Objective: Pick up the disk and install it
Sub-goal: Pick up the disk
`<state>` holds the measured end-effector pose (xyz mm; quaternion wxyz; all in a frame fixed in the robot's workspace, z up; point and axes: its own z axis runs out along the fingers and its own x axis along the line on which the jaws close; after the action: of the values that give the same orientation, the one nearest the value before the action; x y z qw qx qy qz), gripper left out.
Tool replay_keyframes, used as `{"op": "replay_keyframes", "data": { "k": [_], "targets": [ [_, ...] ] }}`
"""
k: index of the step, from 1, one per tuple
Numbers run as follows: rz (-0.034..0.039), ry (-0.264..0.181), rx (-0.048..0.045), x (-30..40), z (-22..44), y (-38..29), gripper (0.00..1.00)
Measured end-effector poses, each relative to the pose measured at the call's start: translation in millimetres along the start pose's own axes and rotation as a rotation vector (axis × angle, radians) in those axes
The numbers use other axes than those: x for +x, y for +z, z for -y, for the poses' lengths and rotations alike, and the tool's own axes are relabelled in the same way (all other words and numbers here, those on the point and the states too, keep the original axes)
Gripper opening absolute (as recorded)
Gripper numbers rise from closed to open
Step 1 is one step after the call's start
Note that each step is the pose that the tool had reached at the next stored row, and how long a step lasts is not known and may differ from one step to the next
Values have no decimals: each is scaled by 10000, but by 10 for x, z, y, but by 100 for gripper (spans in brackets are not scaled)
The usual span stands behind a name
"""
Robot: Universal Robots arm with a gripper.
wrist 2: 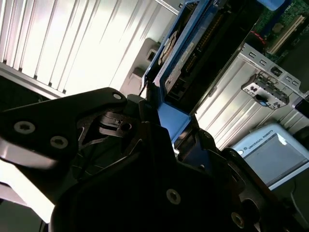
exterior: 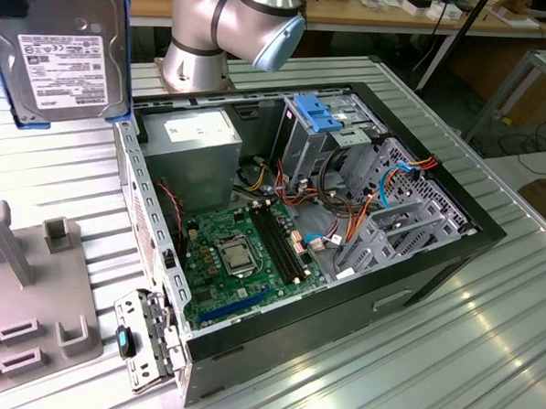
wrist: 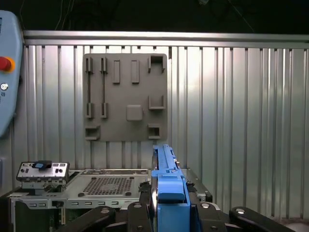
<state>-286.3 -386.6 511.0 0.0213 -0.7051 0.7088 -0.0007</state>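
1. Exterior view: the disk [exterior: 66,52] hangs upright above the ribbed counter [exterior: 430,359], label facing the camera, at the exterior view's left of the open computer case [exterior: 491,230] and outside it.
2. In the first wrist view the gripper [wrist: 166,215] has its black fingers [wrist: 141,212] closed tight on the disk, clamping its blue rail, seen edge-on.
3. A grey fixture plate [wrist: 125,96] lies flat on the counter beside the case, its slots and pockets facing up.

At exterior view's left of computer case [exterior: 359,310]: disk [exterior: 66,52], fixture plate [exterior: 11,310].
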Motion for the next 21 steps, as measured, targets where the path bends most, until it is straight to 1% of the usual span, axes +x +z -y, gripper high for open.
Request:
{"op": "replay_keyframes", "data": {
  "k": [1,3,5,8,11,12,13,14,15,16,17,18,19,21],
  "targets": [
    [1,0,2,0,79,4,37],
    [1,-1,0,0,176,8,37],
    [1,0,1,-1,312,14,37],
    [0,0,0,-2,445,20,37],
    [2,-2,2,-2,598,30,37],
    [1,-1,1,-2,640,32,37],
    [0,0,0,-3,729,37,37],
    [1,-1,1,-3,793,42,37],
    [2,0,2,-3,839,46,37],
    [1,0,2,-3,906,50,37],
    [1,-1,2,-4,948,52,37],
    [1,-1,1,-4,1014,57,37],
    [0,1,2,-4,1063,60,37],
    [0,0,23,-5,1293,72,37]
  ]
}}
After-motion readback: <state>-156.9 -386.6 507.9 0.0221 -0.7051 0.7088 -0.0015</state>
